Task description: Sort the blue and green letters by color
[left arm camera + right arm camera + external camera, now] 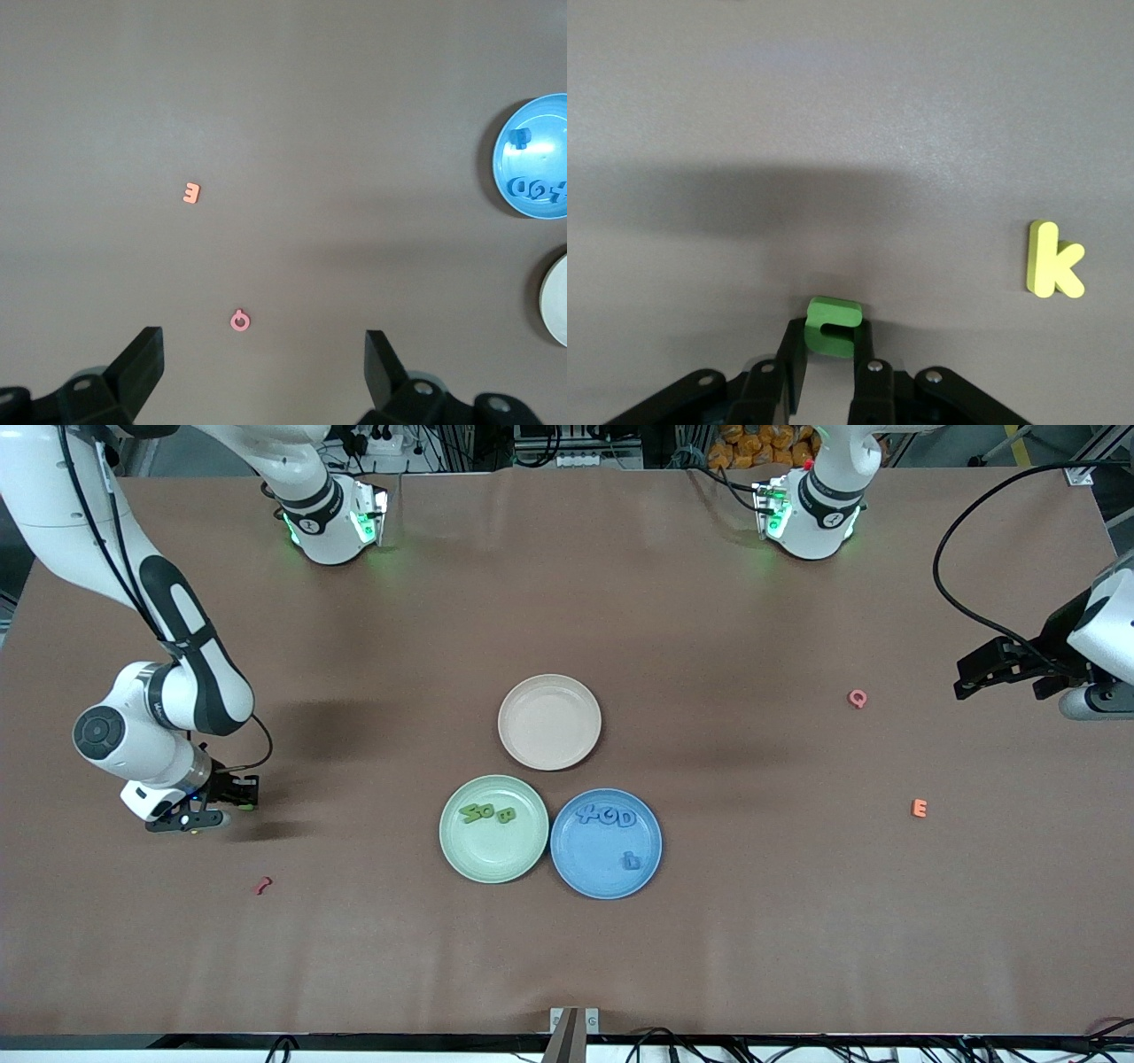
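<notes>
Right wrist view shows the right gripper (829,350) low at the table (709,921) near the right arm's end, its fingers (793,354) closed on a green letter (833,326). A yellow K (1052,259) lies near it on the table, apart from the fingers. A dark red letter (262,885) lies nearer the front camera than that gripper. The left gripper (264,372) hangs spread wide and holding nothing over the left arm's end, where the arm waits; the pink Q (240,320) and orange E (191,193) lie on the table there. Mid-table, three green letters (485,813) lie in the green plate (469,859), and four blue letters (606,816) lie in the blue plate (585,868) beside it. A beige plate (549,722) sits farther from the front camera, holding nothing.
</notes>
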